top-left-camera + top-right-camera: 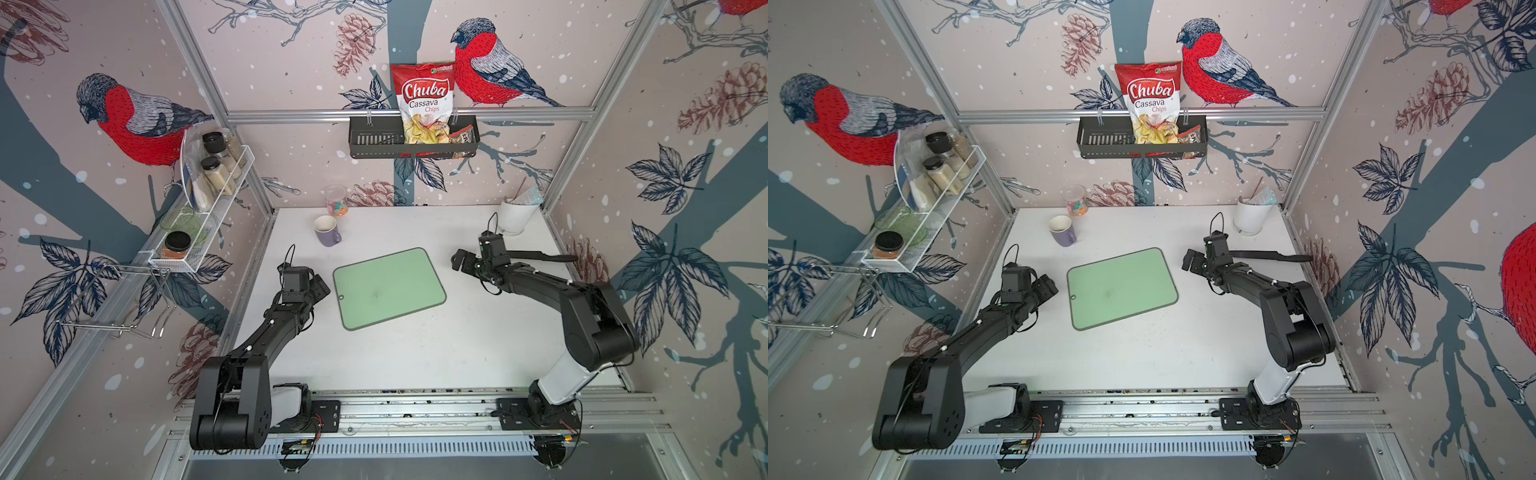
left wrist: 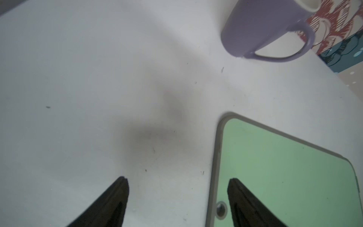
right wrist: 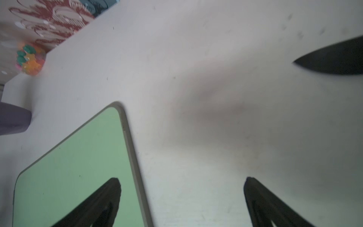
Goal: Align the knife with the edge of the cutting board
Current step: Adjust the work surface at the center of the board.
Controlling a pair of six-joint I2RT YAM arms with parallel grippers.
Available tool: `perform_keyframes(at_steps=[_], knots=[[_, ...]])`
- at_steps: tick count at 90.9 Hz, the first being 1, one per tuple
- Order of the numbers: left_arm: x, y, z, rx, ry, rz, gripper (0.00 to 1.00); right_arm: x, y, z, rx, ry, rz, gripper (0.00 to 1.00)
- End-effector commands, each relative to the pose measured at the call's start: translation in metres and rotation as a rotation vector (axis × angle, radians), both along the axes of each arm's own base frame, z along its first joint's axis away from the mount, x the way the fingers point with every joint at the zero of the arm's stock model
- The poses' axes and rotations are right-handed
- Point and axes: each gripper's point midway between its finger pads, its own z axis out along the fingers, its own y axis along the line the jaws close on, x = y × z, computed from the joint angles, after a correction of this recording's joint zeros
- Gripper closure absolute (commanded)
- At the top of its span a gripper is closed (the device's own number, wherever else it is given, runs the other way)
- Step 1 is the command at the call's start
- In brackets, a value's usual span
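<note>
The pale-green cutting board (image 1: 388,289) (image 1: 1121,289) lies flat mid-table, its hole at the left short edge. The black knife (image 1: 540,256) (image 1: 1275,255) lies on the table right of the board, apart from it, handle toward the right wall; the right wrist hides part of the blade. My left gripper (image 1: 322,286) (image 2: 177,179) hovers open at the board's (image 2: 284,176) left edge, holding nothing. My right gripper (image 1: 459,259) (image 3: 182,179) is open and empty over the board's (image 3: 68,167) right edge. The knife's tip (image 3: 334,59) shows off to one side in the right wrist view.
A purple mug (image 1: 327,232) and a clear jar of coloured sweets (image 1: 336,201) stand behind the board at the back left. A white pot (image 1: 515,216) stands in the back right corner. A black basket (image 1: 374,143) with a chips bag hangs on the back wall.
</note>
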Motion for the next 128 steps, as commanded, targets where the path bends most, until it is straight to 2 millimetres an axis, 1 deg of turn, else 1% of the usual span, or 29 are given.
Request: perform_keyframes(at_steps=[1,9,15,26,33,43,51,54,60,64,73,79,92,99,101,104,108,128], knots=[[-0.012,-0.009,-0.018,-0.060,0.098,-0.011,0.20,-0.012,0.031,-0.024,0.029,0.121,0.038,0.02],[-0.011,-0.020,-0.026,-0.083,0.137,-0.046,0.23,-0.018,0.052,-0.037,0.005,0.146,0.080,0.03],[-0.012,-0.028,-0.033,-0.090,0.163,-0.070,0.26,-0.023,0.067,-0.043,0.000,0.156,0.112,0.04],[-0.012,-0.049,-0.044,-0.107,0.191,-0.127,0.30,-0.033,0.094,-0.051,0.026,0.186,0.175,0.05],[-0.008,-0.063,-0.046,-0.123,0.195,-0.168,0.34,-0.035,0.101,-0.056,0.021,0.200,0.185,0.05],[0.000,-0.079,-0.052,-0.155,0.220,-0.223,0.36,-0.033,0.103,-0.057,0.022,0.203,0.180,0.06],[0.012,-0.086,-0.053,-0.165,0.222,-0.242,0.38,-0.029,0.105,-0.055,0.028,0.195,0.186,0.06],[0.018,-0.088,-0.056,-0.173,0.224,-0.247,0.39,-0.027,0.105,-0.055,0.027,0.194,0.185,0.06],[0.035,-0.095,-0.053,-0.189,0.205,-0.260,0.39,-0.022,0.101,-0.057,0.028,0.200,0.167,0.06],[0.045,-0.102,-0.056,-0.208,0.218,-0.276,0.39,-0.017,0.096,-0.059,0.039,0.207,0.147,0.06],[0.071,-0.120,-0.053,-0.235,0.206,-0.324,0.41,-0.007,0.081,-0.062,0.082,0.217,0.092,0.07],[0.083,-0.126,-0.055,-0.228,0.215,-0.340,0.41,-0.001,0.068,-0.064,0.111,0.224,0.054,0.08],[0.105,-0.131,-0.059,-0.215,0.234,-0.355,0.41,0.012,0.044,-0.065,0.155,0.230,-0.011,0.10],[0.107,-0.132,-0.065,-0.197,0.257,-0.368,0.41,0.017,0.034,-0.065,0.162,0.230,-0.040,0.10],[0.106,-0.132,-0.067,-0.192,0.261,-0.371,0.41,0.017,0.034,-0.065,0.164,0.231,-0.043,0.10],[0.116,-0.134,-0.061,-0.186,0.238,-0.379,0.41,0.016,0.033,-0.067,0.163,0.234,-0.044,0.10],[0.119,-0.133,-0.060,-0.176,0.242,-0.388,0.40,0.015,0.034,-0.068,0.162,0.236,-0.043,0.10],[0.124,-0.133,-0.057,-0.146,0.249,-0.408,0.38,0.005,0.049,-0.076,0.143,0.246,-0.012,0.11]])
